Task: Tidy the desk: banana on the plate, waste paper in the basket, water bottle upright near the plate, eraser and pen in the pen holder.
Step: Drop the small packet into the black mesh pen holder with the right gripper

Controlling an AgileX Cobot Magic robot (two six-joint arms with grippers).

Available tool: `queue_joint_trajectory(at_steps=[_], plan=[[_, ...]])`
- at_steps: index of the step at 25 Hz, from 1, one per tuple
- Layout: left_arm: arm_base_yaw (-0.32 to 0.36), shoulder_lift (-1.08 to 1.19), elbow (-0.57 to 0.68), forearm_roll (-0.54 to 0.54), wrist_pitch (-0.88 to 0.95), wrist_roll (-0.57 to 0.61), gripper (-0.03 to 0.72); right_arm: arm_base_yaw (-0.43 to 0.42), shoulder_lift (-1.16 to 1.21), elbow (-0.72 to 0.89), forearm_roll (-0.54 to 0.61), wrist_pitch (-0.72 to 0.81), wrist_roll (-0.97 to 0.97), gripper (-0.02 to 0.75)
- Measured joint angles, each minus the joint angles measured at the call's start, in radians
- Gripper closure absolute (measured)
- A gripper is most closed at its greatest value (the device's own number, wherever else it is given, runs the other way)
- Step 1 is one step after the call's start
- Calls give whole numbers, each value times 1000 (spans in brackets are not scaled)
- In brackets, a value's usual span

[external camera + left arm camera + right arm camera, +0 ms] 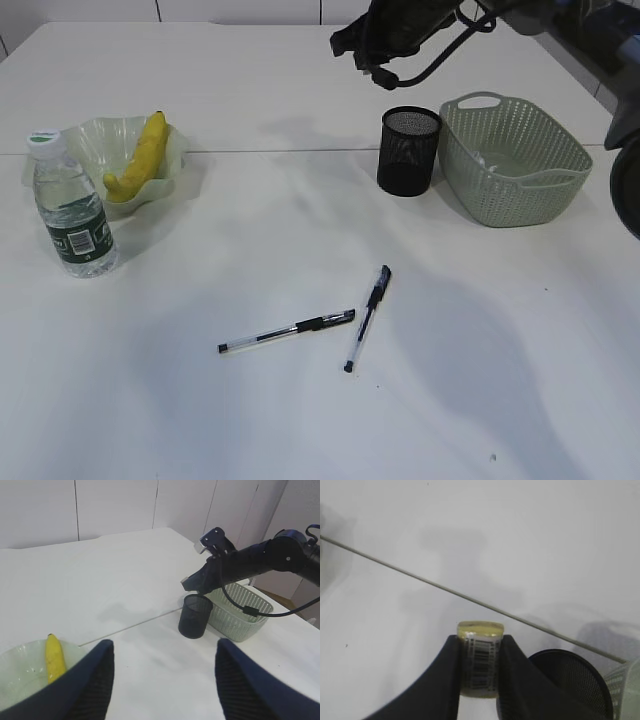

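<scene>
**Fingers clamped on eraser above pen holder**

Right fingers point(451, 680) pinched narrow on the eraser point(480, 659), barcode sleeve facing the camera, held in the air just above and left of the pen holder point(572, 680) rim. Left fingers point(95, 680) spread wide, gripping nothing, hovering over the table point(300, 420) near the plate point(22, 667).

From big to small:
- Basket point(515, 160) far right, just beside the pen holder; something pale inside, too unclear to name.
- Plate at far left with the banana point(140, 160) lying in it.
- Water bottle point(72, 205) upright, just in front of the plate.
- Pen holder upright, mesh, black.
- Two pens point(290, 331) flat mid-table, capped ends close together, well apart from the holder.
</scene>
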Motion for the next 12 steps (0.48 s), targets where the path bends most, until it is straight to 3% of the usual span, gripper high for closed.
queue_joint_trajectory(at_steps=[12], plan=[[0,0,0,-9,2,-4,246,-78,0,0,-38,-13,51,592]])
